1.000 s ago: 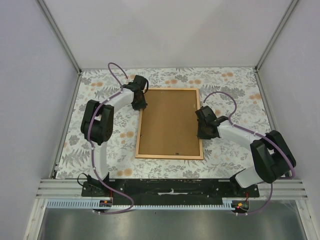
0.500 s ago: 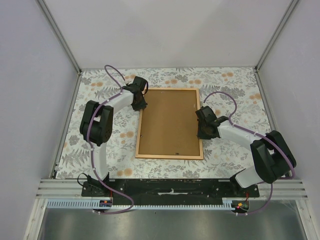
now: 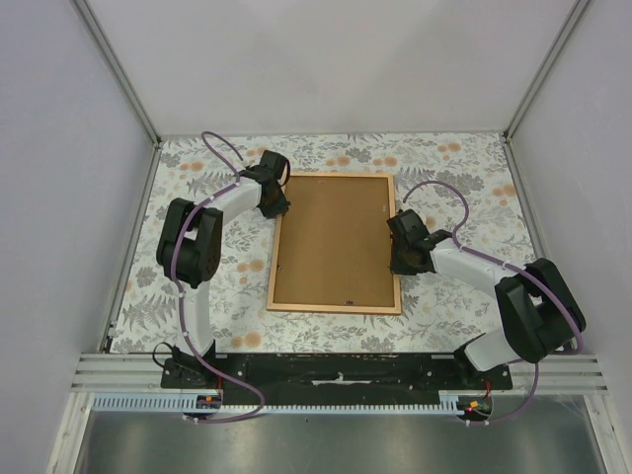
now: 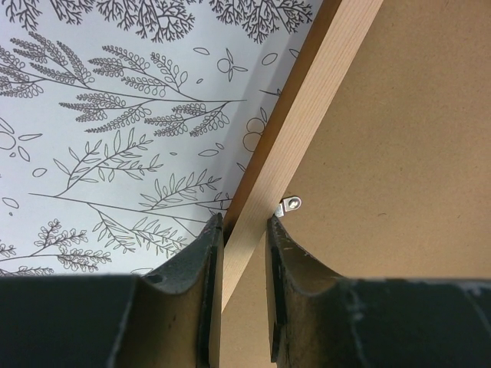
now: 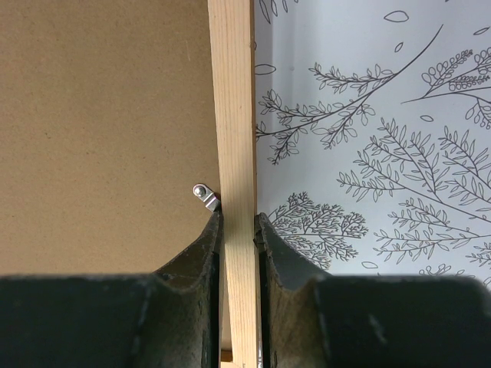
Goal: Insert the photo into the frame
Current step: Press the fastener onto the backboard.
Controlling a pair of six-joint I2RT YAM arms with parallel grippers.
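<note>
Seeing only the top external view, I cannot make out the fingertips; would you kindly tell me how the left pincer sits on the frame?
Observer: The left pincer straddles one rail of the frame, with one finger on the tablecloth side and the other over the backing board.
Operator: Thank you. Is anything close to that inner finger?
Observer: Yes, a small metal tab on the board sits just beyond its tip.
Operator: And how is the right side?
Observer: The right pincer grips the opposite rail the same way, with a second metal tab right at its inner fingertip.
</note>
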